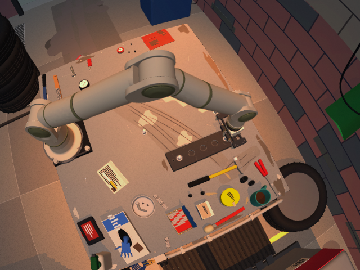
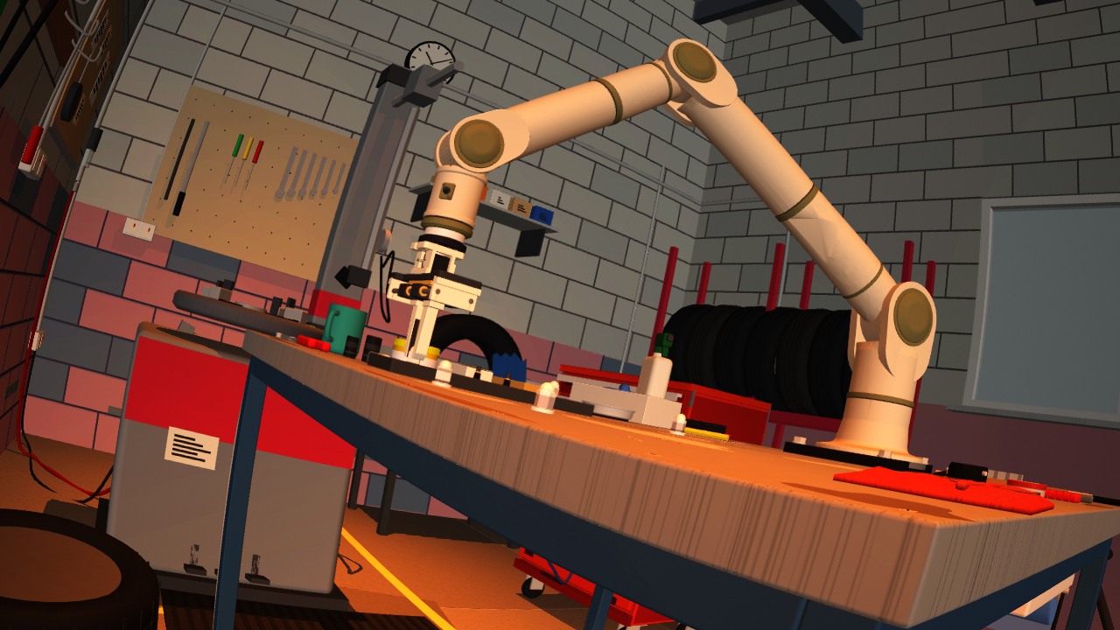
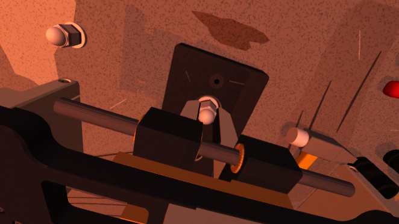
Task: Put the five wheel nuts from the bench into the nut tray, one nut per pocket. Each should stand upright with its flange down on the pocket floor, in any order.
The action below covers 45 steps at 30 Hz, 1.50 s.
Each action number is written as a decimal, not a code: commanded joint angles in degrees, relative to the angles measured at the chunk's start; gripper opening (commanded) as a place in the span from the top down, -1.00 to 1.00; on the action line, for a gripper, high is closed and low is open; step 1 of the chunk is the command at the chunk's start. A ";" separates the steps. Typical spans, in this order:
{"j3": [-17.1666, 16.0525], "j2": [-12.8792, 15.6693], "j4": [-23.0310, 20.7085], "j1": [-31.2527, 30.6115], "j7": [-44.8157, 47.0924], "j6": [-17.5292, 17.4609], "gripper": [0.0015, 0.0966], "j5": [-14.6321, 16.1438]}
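Observation:
A wheel nut (image 3: 206,110) stands upright over the end pocket of the dark nut tray (image 1: 199,150), dome up and flange down. That nut is gripped by my closed gripper (image 3: 207,116) at the tray's right end. At the tray's other end, another nut (image 1: 179,157) sits in its pocket. The three middle pockets are empty. One loose nut (image 1: 144,132) stands on the bench between the tray and my base. Another nut (image 3: 64,35) stands on the bench beyond the tray's end.
A green mug (image 1: 260,196) stands near the bench's corner. A yellow-handled hammer (image 1: 215,174) lies just beside the tray. Red pliers (image 1: 261,167), two black sockets (image 1: 247,180) and a yellow lid (image 1: 230,197) lie near it.

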 commanded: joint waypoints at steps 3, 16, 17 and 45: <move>-0.01 -0.07 -0.05 0.00 0.00 0.00 0.55 0.00; 0.00 -0.06 -0.04 0.00 0.00 0.00 0.35 0.00; 0.00 -0.06 -0.04 0.00 0.00 0.00 0.35 0.00; -0.41 -3.02 -1.00 0.17 0.47 3.89 0.35 -0.62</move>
